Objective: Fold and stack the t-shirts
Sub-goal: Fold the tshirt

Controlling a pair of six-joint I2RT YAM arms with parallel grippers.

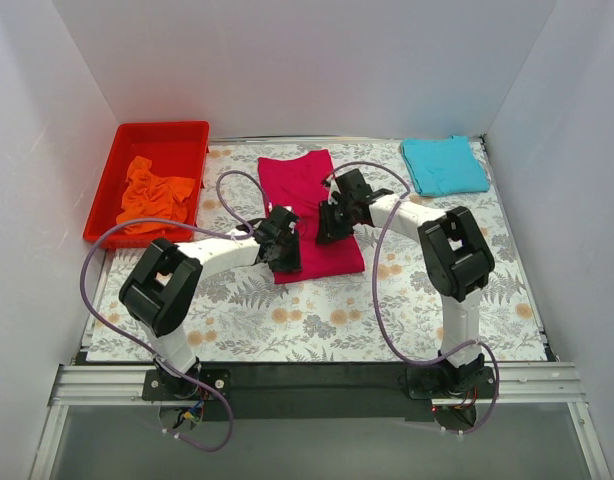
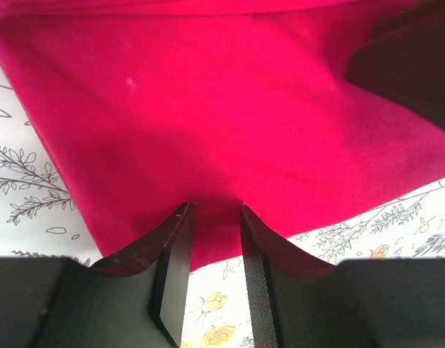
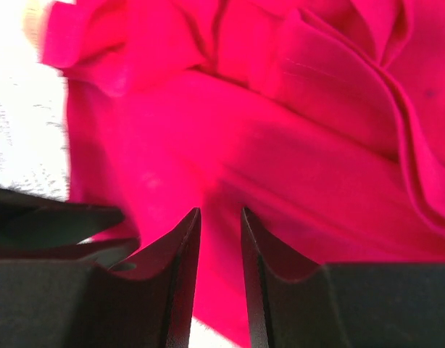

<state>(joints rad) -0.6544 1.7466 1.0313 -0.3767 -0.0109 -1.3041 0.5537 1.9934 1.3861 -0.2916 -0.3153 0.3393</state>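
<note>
- I see the crimson-pink t-shirt (image 1: 309,195) lying in the middle of the floral table cover (image 1: 287,320), partly folded into a long strip running from far to near.
- The left gripper (image 1: 285,252) sits on the shirt's near left corner. In the left wrist view its jaws stand a narrow gap apart, with the fingertips (image 2: 185,217) at the cloth's near edge. I cannot tell whether any cloth is pinched.
- The right gripper (image 1: 329,222) is over the shirt's right side, about halfway along it. In the right wrist view its jaws are also a slim gap apart, over bunched pink folds (image 3: 338,94). Again I cannot tell whether it has a hold.
- The turquoise t-shirt (image 1: 444,165) lies folded flat at the far right corner, well apart from both arms.
- The orange t-shirt (image 1: 155,193) is crumpled inside the red plastic bin (image 1: 162,132) at the far left.
</note>
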